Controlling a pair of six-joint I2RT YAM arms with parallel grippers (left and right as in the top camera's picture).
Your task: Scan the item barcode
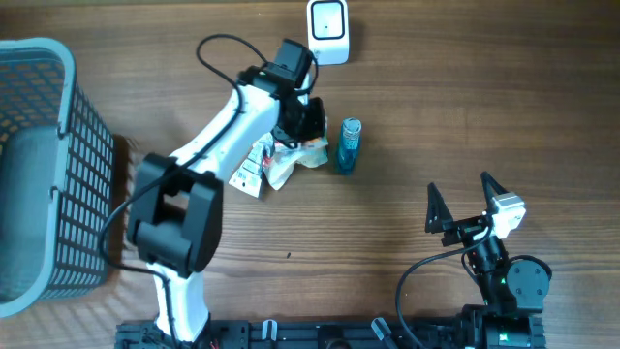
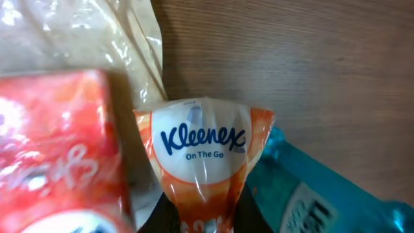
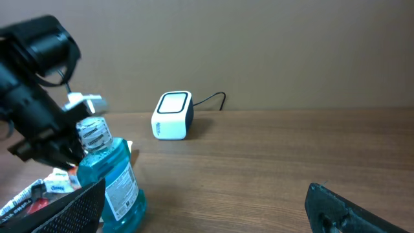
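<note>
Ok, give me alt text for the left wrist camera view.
An orange-and-white Kleenex On The Go tissue pack fills the centre, gripped from below. A red packet lies to its left and a blue bottle at lower right, on a wooden table.

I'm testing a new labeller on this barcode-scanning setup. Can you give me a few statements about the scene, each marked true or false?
1. The left gripper is shut on a Kleenex pack. True.
2. The right gripper holds the blue bottle. False: it is open and empty, well apart from the bottle.
3. The blue bottle lies flat on the table. False: it stands upright beside the pile of packets.
4. The white scanner sits on the table at the far edge, beyond the left arm. True.
5. The Kleenex pack is inside the basket. False: it is at the pile by the bottle, away from the basket.
</note>
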